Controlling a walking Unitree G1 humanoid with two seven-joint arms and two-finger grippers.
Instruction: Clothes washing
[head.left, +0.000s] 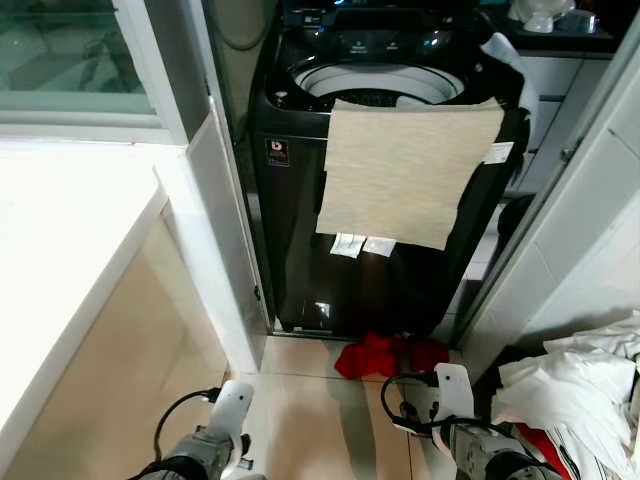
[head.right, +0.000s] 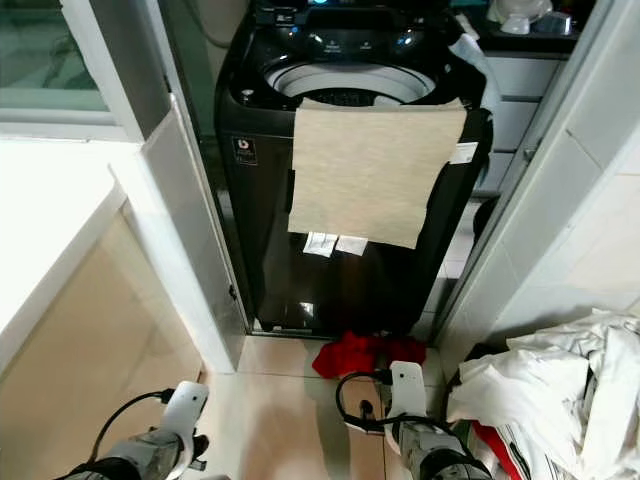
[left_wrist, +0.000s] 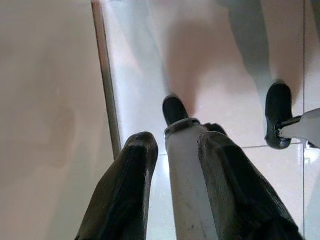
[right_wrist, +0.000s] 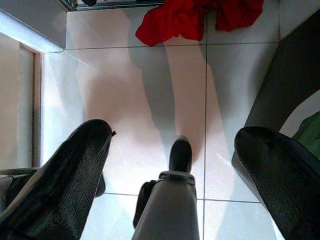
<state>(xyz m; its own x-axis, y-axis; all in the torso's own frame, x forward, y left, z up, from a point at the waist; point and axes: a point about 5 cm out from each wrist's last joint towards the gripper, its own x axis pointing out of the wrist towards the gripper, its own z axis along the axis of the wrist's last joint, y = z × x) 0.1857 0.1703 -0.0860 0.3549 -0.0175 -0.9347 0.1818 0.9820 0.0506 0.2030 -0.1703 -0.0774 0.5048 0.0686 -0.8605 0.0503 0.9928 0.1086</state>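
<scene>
You are looking into a home laundry corner. A black top-loading washing machine (head.left: 380, 200) stands in a narrow recess between tiled walls, its lid open and the drum showing, with a beige cloth (head.left: 405, 170) draped over its front edge. On the glossy tiled floor (right_wrist: 125, 100) at the machine's foot lies a red garment (head.left: 390, 355), and a heap of white clothes (head.left: 575, 385) is piled by the wall on the right. To the left you see a white counter (head.left: 60, 250) under a window (head.left: 65, 50), and behind the machine a dark shelf (head.left: 560, 40) carries some household ware.
</scene>
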